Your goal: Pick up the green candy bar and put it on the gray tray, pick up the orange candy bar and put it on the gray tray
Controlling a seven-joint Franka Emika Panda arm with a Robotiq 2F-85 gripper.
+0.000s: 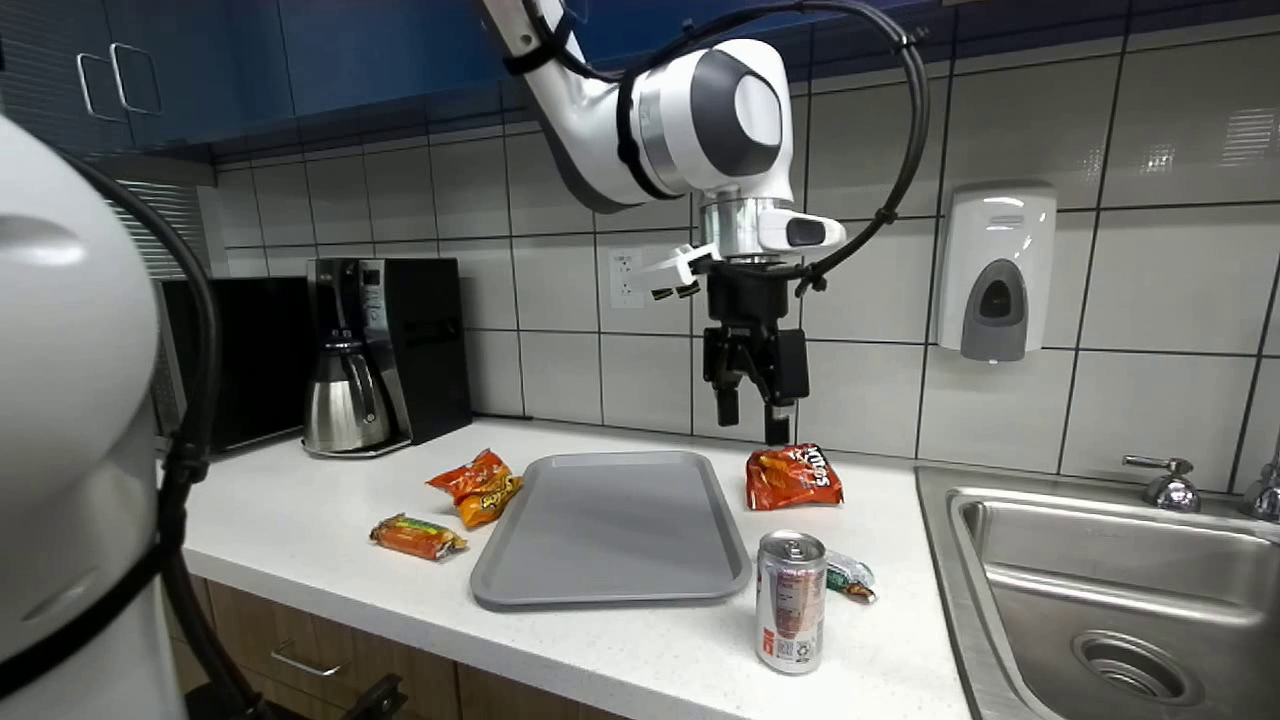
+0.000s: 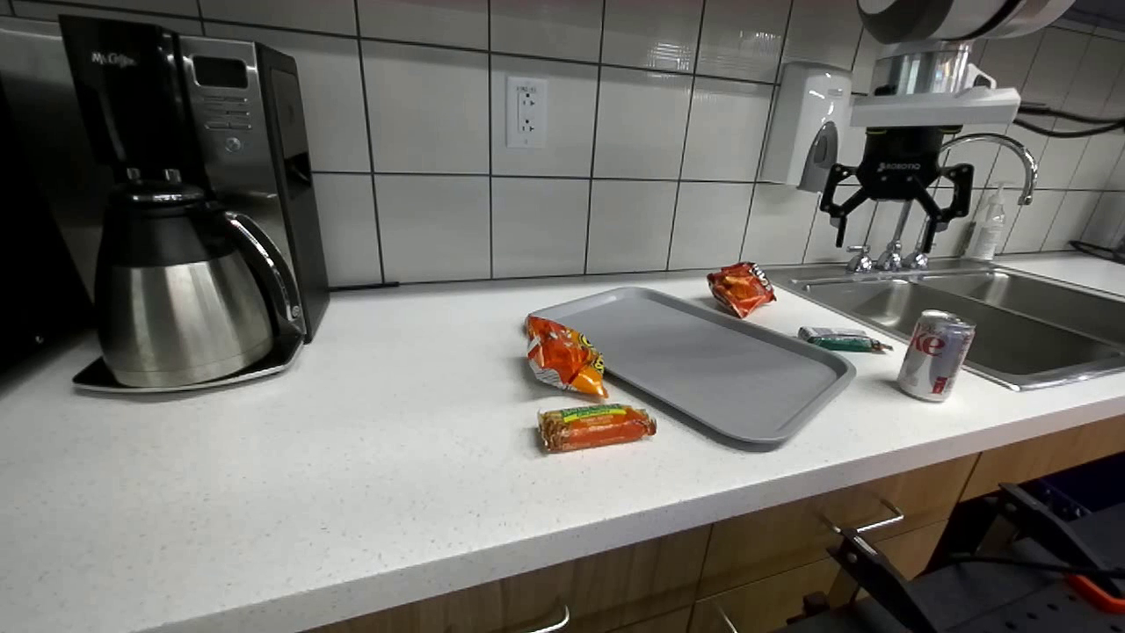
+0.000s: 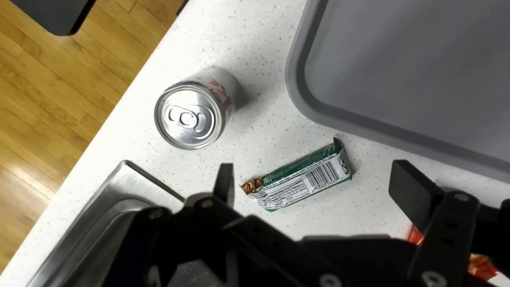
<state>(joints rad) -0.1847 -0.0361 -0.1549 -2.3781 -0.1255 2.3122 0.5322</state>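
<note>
Judged from the layout, the step in hand is the approach to the green bar [image 3: 303, 179]; neither bar is on the tray [image 2: 721, 369]. The green bar lies on the table [image 2: 395, 492] just beside the tray, not touching it; the orange bar [image 2: 598, 428] lies near the tray's opposite side and belongs to the second step. Next, center the gripper [image 2: 883, 237] over the green bar. In the wrist view the bar's length runs roughly along the line between the jaws, so rotation is probably required to close across its width. Then lower, grip, lift and transfer to the tray. Maintain clearance from the can [image 2: 936, 356], upright on the green bar's side of the tray. Gripper state: jaws spread wide, nothing held, well above the table, touching nothing.
</note>
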